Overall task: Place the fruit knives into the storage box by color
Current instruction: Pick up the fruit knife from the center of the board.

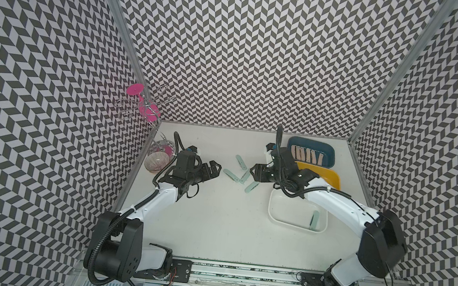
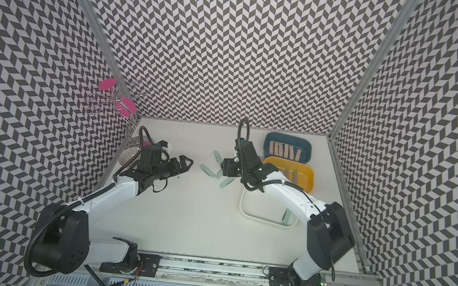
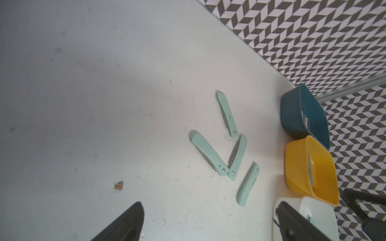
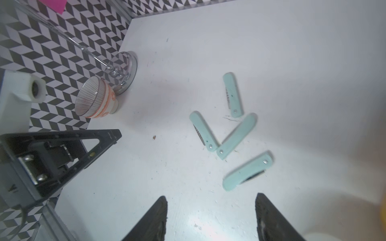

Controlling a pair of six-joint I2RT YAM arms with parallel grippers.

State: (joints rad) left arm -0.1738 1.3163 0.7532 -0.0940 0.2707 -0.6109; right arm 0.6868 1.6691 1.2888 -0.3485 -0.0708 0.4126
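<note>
I'm on the last colour of the sort: the blue box [image 1: 333, 157] in the desk's [image 1: 214, 220] back right corner holds a row of peach-pink knives [image 1: 307, 155], the yellow box [image 1: 334, 175] just in front of it along the right edge holds the olive ones [image 2: 291, 175], and the white box [image 1: 270, 209] nearer the front has a single mint knife [image 1: 314, 221] in it. Four mint folding fruit knives [image 4: 237, 135] lie loose mid-desk toward the back edge, two of them touching at their pivot ends. My right gripper [image 4: 211, 197] hangs just beside them with its jaws apart and nothing between them; the wrist view shows bare desk there. The left gripper [image 1: 215, 169] waits on the other side of the group, spread wide and empty. I judge the step to be the approach for the next mint pick. The nearest knife [image 4: 248, 171], lying alone by the white box, looks the easiest; I would turn the jaws across its narrow width, come down flat to the desk, close, then carry it to the white box
</note>
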